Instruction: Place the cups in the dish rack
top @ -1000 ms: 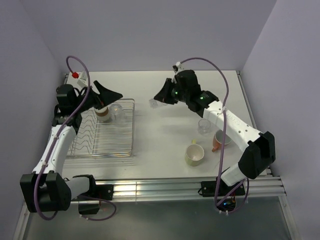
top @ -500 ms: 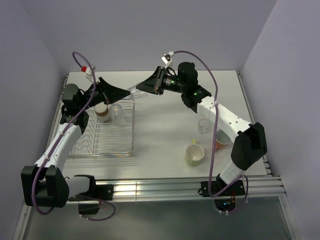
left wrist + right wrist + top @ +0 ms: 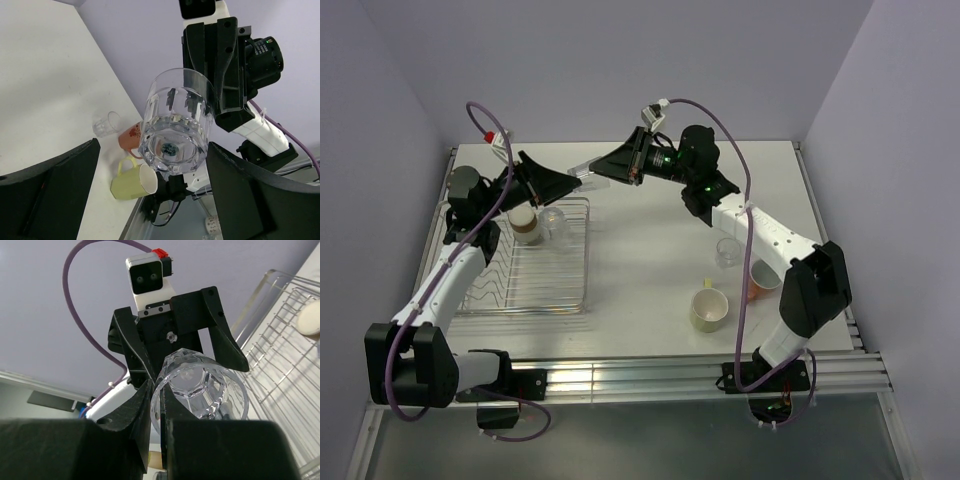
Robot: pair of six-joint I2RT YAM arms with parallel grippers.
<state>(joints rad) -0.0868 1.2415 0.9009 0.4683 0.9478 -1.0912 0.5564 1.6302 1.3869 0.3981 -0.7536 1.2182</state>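
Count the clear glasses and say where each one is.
3. First glass is in the rack; second glass is in the air, gripped by the right claw; third glass stands on the table near the orange mug.

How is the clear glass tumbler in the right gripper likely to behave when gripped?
The clear glass tumbler looks rigid but probably breakable. Its smooth, faceted wall may slip, since the right gripper seems to pinch only one side.

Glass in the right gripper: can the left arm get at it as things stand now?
Probably yes. The left gripper is open and faces the glass, whose base points into its open jaws, with nothing between them. The right gripper holds only the rim end.
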